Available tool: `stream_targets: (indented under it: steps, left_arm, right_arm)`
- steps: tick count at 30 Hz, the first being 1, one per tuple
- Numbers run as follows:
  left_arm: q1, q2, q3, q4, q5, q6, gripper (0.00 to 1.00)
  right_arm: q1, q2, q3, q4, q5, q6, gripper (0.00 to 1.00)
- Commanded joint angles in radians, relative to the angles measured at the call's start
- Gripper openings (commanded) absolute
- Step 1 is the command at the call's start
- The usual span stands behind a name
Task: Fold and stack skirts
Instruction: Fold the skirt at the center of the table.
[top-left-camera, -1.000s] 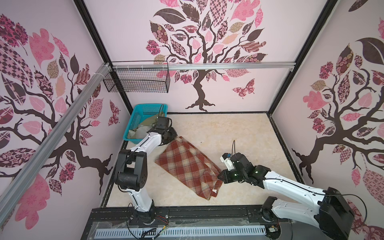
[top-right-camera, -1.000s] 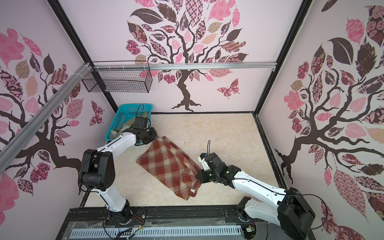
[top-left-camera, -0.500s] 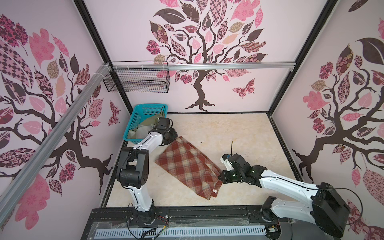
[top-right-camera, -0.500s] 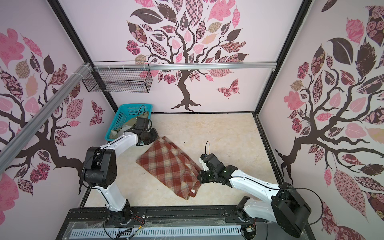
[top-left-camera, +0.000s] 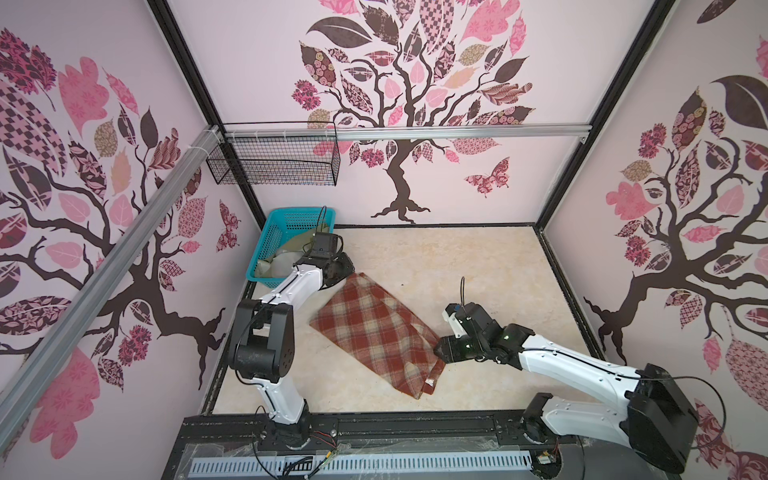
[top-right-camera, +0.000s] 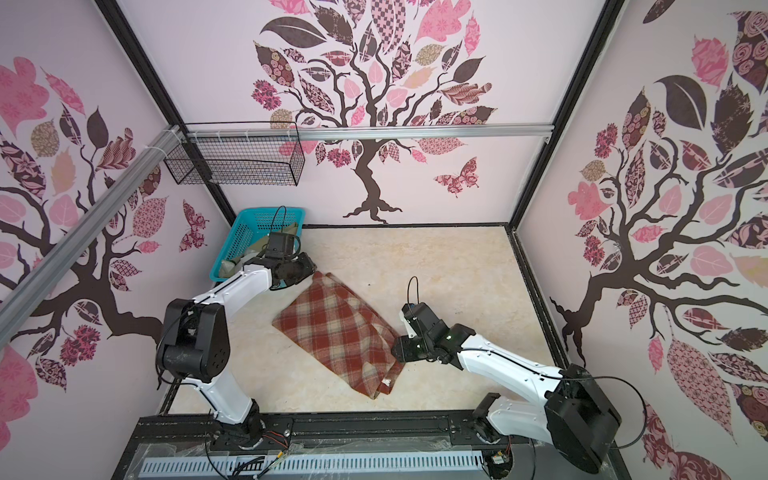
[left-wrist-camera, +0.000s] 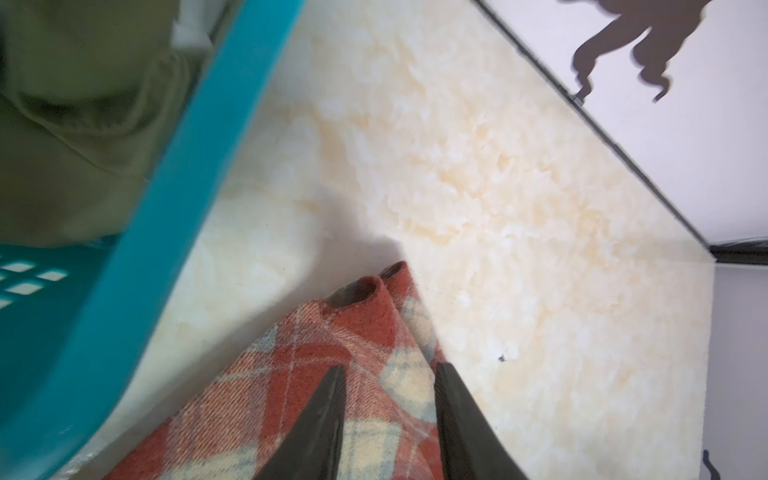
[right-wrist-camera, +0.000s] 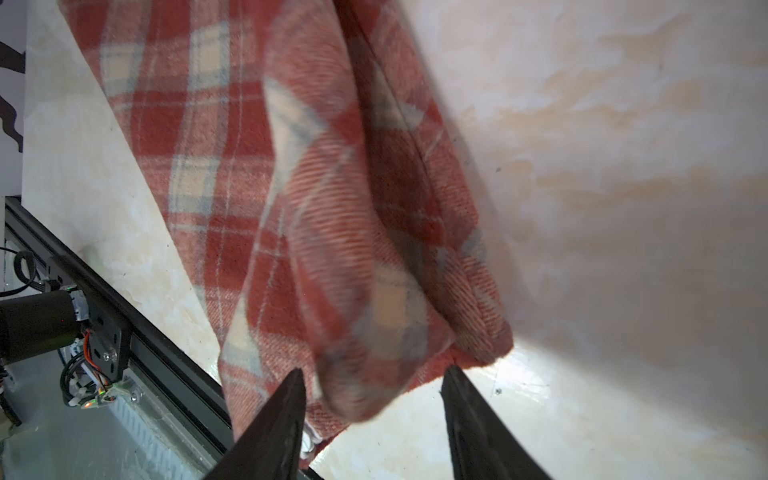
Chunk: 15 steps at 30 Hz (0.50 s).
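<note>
Top views both show plaid skirt (top-left-camera: 374, 328) folded mid-table, slanting far-left to near-right. Thick, soft, woolly; I'd pinch it at the layered corners. Left gripper (left-wrist-camera: 390, 370) and right gripper (right-wrist-camera: 374, 370): jaws parted at opposite corners, clamping nothing. Olive skirt (left-wrist-camera: 75, 137) crumpled in basket (left-wrist-camera: 187, 166), far left.

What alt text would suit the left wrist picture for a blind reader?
Two dark jaws stand apart over the folded corner of a thick rust-red and cream plaid skirt on a cream marbled tabletop. Beside it, a turquoise plastic basket holds olive-green cloth.
</note>
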Motion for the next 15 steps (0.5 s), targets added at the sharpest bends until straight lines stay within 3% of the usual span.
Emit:
stream_targets:
  steps: [1, 7, 15]
  left_arm:
    - [0.001, -0.097, -0.033, -0.011, -0.035, 0.044, 0.4]
    - [0.0, -0.175, -0.106, -0.079, -0.029, 0.093, 0.35]
    - [-0.001, -0.178, -0.282, -0.059, 0.017, 0.065, 0.31]
  right_arm:
    - [-0.004, -0.063, 0.085, -0.078, 0.03, -0.051, 0.57]
    - [0.006, -0.07, 0.086, 0.02, -0.07, -0.035, 0.5]
    - [0.005, 0.036, -0.012, 0.171, -0.11, 0.039, 0.2]
